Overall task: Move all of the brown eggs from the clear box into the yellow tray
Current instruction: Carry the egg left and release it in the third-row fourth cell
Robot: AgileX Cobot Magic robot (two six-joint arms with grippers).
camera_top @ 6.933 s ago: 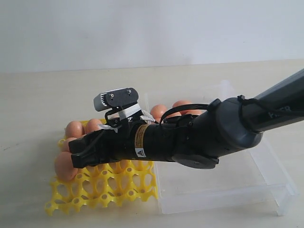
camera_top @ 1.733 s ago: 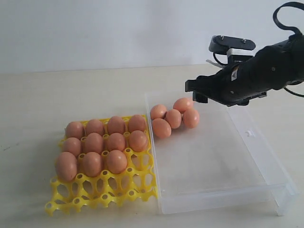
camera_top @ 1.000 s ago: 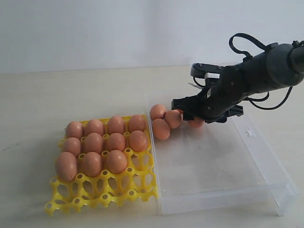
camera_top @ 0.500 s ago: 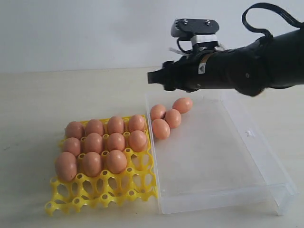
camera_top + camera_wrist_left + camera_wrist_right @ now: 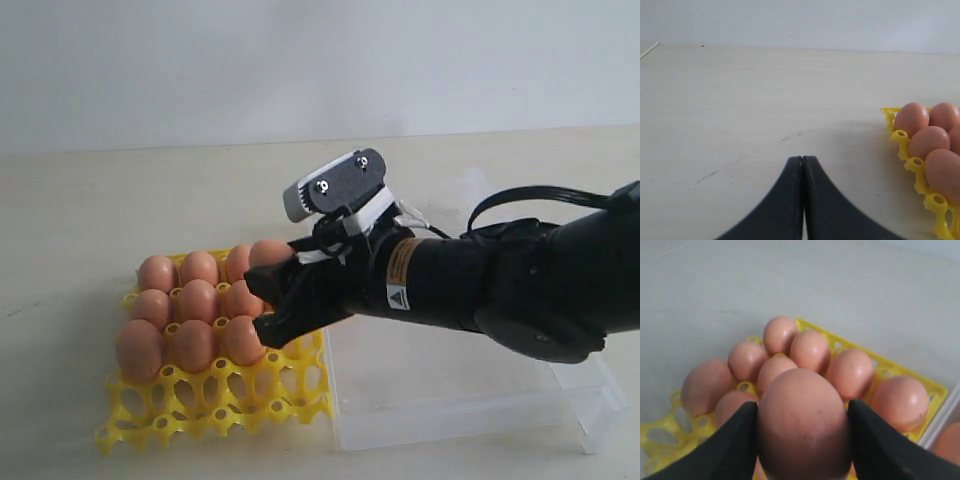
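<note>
The right gripper [image 5: 277, 305] is clasping one brown egg [image 5: 803, 440] between its two dark fingers [image 5: 735, 445] and is hovering over the right-hand side of the yellow tray [image 5: 222, 402]. The right arm [image 5: 500, 295] is reaching across the left wall of the clear box [image 5: 450, 425], hiding most of the box's floor in the exterior view. The tray's right edge is lying just beside that wall. Other brown eggs [image 5: 197, 300] are sitting in the far rows of the tray; those behind the gripper are hidden. The near rows of cups are standing open, leaving free room toward the tray's front edge. In the right wrist view, part of another egg [image 5: 946, 442] is showing beyond the box's clear wall. The left gripper [image 5: 803, 161] is resting with its fingers pressed together and nothing between them, well clear of the tray's corner [image 5: 904, 136], with bare table between them. The table [image 5: 80, 200] is showing as a pale, matt beige surface, carrying a few faint scuffs in the left wrist view. A plain white wall [image 5: 200, 70] is closing the scene behind it.
</note>
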